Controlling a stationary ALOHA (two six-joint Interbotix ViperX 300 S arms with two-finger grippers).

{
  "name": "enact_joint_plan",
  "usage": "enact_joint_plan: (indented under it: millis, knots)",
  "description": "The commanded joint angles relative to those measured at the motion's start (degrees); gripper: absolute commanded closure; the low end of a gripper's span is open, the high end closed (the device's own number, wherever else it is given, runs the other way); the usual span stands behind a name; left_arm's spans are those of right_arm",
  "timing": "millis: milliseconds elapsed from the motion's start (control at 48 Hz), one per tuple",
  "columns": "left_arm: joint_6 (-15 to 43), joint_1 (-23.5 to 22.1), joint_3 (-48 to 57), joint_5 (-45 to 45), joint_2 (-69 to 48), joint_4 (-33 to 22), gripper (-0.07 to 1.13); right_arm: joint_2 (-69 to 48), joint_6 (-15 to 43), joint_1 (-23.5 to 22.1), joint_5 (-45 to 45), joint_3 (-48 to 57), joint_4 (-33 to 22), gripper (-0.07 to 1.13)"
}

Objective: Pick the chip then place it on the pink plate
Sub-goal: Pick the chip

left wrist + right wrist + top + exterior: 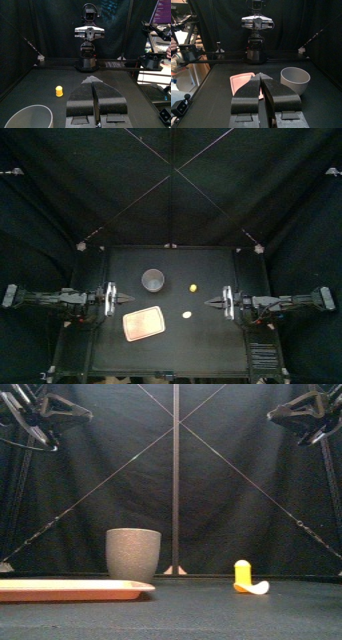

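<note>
From above, the chip lies on the surface just right of the pink plate, clear of its edge. The grey cup stands behind the plate. A yellow toy stands behind the plate and to its right, farther back than the chip. My left hand sits left of the plate. My right hand sits right of it, farther out than the chip, so I judge the right one should do the picking. From the front, the chip is a pale curved sliver low on the surface, right of the plate. It lines up with the yellow toy so the two look joined, though the top view shows them apart. Both arms hang high at the corners. Through my left wrist, that hand's jaws are pressed together on nothing, and I see the toy and the cup's rim but no chip. Through my right wrist, those jaws are closed and empty too. The plate and cup lie ahead and the chip is out of sight. To do this well I should spread the right hand wide and drop straight over the chip. The jaws should close across its narrow width, low enough to catch so thin a piece and clear of the toy. Then I lift above the plate's rim and let go over its middle.
</note>
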Motion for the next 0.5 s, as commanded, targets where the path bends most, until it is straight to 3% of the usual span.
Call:
enact_joint_plan:
  millis: [21, 146, 271, 375, 500]
  knots:
    - [0.0, 0.4, -1.4, -0.2, 0.5, -0.4, 1.06, 1.8, 0.5, -1.1, 0.0, -0.1, 0.3, 1.03]
    - [0.0, 0.6, -1.5, -0.2, 0.5, -0.5, 1.06, 4.8, 2.9, -2.0, 1.1, -0.3, 2.5, 1.0]
    - [0.0, 0.6, -1.5, -0.4, 0.5, -0.5, 1.06, 8.2, 8.5, -3.5, 2.1, -0.9, 10.8, 0.83]
    - [-0.3, 0.6, -1.4, -0.5, 0.5, -0.9, 1.06, 9.5, 13.6, -4.4, 3.5, -0.7, 16.0, 0.55]
    - [-0.2, 0.6, -1.0, -0.6, 0.5, -2.4, 1.06, 10.3, 19.7, -4.4, 6.8, 0.4, 17.7, 0.11]
